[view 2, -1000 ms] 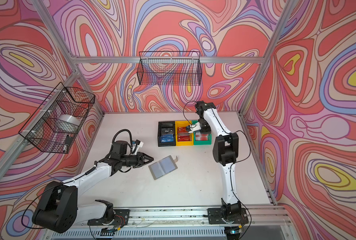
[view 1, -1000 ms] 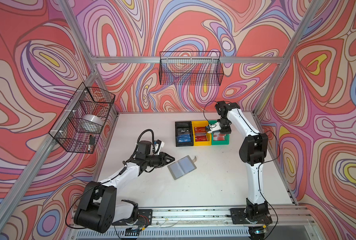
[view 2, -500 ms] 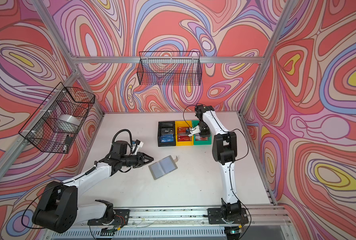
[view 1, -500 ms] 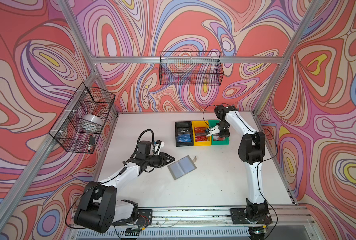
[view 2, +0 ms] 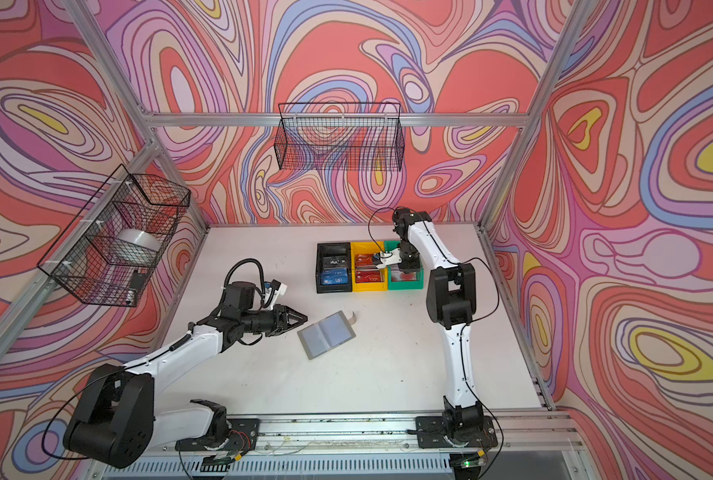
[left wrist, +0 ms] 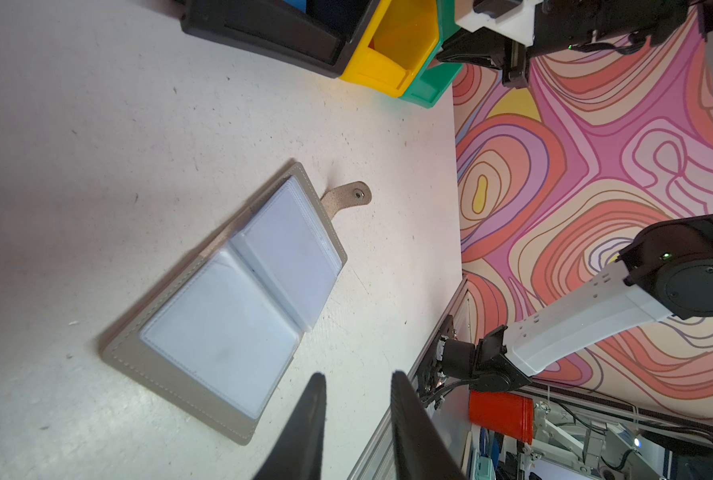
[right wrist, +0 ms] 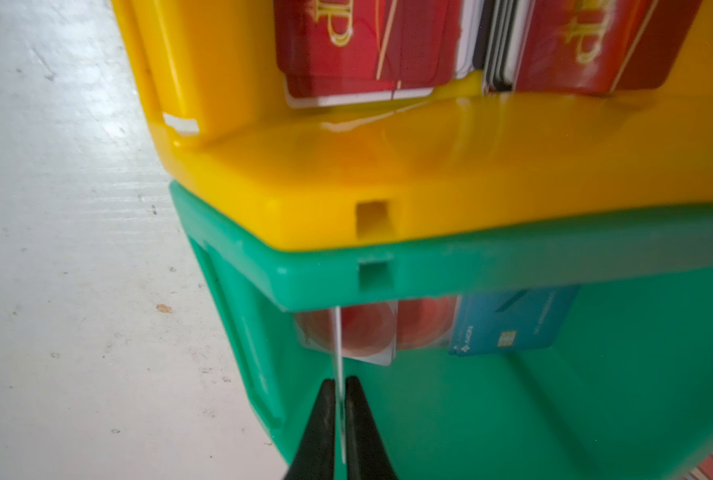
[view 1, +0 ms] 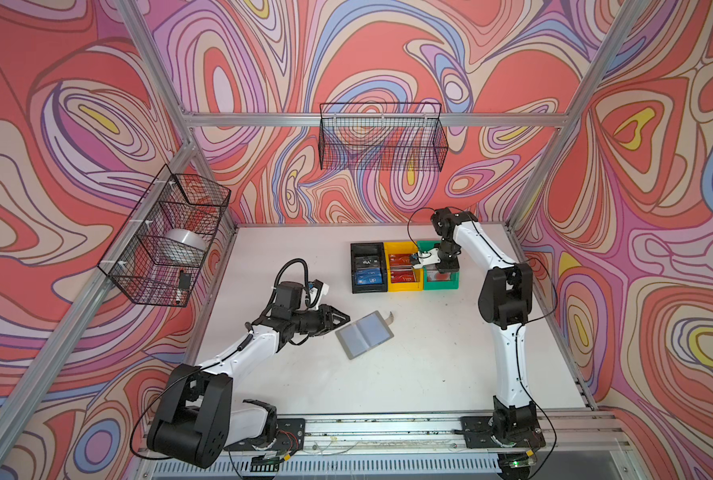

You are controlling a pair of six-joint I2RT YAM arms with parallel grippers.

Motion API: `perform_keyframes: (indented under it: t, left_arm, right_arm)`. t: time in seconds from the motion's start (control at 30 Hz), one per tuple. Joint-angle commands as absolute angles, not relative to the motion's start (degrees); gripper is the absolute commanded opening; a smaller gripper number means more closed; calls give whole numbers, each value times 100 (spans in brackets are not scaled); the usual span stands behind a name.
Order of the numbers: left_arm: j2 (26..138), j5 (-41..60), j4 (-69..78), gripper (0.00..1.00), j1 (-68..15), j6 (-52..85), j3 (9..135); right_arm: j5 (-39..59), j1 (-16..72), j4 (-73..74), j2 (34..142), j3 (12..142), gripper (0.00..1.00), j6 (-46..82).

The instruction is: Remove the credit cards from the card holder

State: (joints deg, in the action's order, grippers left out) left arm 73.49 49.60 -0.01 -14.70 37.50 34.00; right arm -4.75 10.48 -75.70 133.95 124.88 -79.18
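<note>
1. Right wrist view: the right gripper (right wrist: 340,388) pinches a pale card (right wrist: 338,340) edge-on between almost closed jaws, low in the green bin (right wrist: 471,266), likely to drop it beside the red-disc cards (right wrist: 367,332) already there.
2. The left gripper (left wrist: 358,386), partly open and empty, hovers near the card holder (left wrist: 238,299), which lies open on the table (left wrist: 97,124), sleeves apparently empty.
3. Since a second ago, the right gripper has sunk toward the bin; holder and left gripper are unchanged.

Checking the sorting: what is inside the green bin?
Pale cards with red discs and a blue chip card lie in the green bin; the right gripper pinches a thin card edge-on there. The bin's rim covers part of them; anything underneath is hidden.
</note>
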Motion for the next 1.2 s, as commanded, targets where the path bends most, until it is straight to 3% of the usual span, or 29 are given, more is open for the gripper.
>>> perform_keyframes:
  t: [0.0,0.1,0.33,0.47,0.7,0.87,1.07,1.17]
  left_arm:
    - [7236,4931,-68,30,-1493,3657,3344]
    - [7233,4922,-71,30,-1494,3657,3333]
    - [7203,4886,-82,31,-1494,3672,3319]
    - [7108,4493,-435,31,-1485,3531,3388]
    - [6650,3045,-1681,31,-1433,2786,4017]
    - [5995,1644,-1732,32,-1422,2130,4148]
    - [5285,582,-1131,50,-1415,1565,3844]
    - [5130,-50,-953,80,-1406,1419,3681]
  right_arm:
    - [-308,1004,-7504,13478,12422,12,-7837]
    - [-279,1002,-7646,13499,12463,8,-7901]
    - [-414,967,-7206,13447,12386,12,-7745]
    - [-26,964,-6581,13101,12251,12,-7213]
    - [1575,785,-3823,11037,10224,33,-4893]
    - [1737,717,-2138,9394,8252,48,-3131]
    - [1539,654,-1009,7910,6299,60,-2019]
    - [1436,631,-237,7371,5239,65,-1833]
